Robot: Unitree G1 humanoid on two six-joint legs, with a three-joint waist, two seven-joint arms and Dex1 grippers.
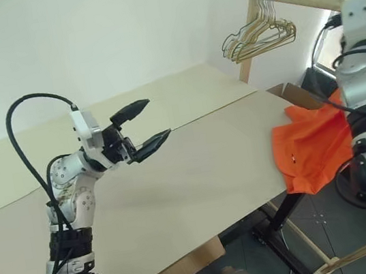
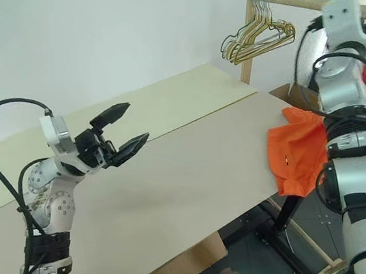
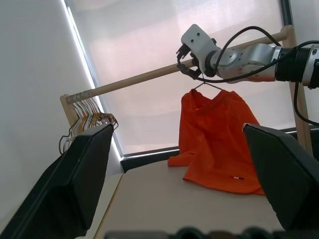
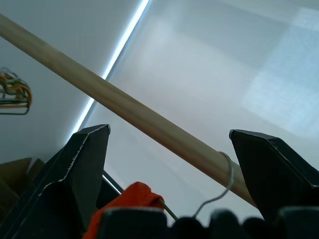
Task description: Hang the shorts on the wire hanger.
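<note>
With both the left end effector (image 1: 145, 124) and right end effector (image 3: 188, 59) wide open and empty, the bright orange fabric shorts (image 3: 215, 139), hanging from the thin wire hanger (image 4: 219, 191) on the wooden rail (image 3: 149, 77) and trailing onto the beige table (image 1: 196, 176), could slide off.

Looks like a lab/test room: bare white walls, plain table (image 1: 195, 169), wooden rail (image 3: 134, 78) w/ bunched hangers (image 1: 257, 35) beside a blinded window (image 3: 199, 50).

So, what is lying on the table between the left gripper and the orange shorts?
Nothing: in the left eye view, bare table runs from the open left gripper to the shorts.
</note>
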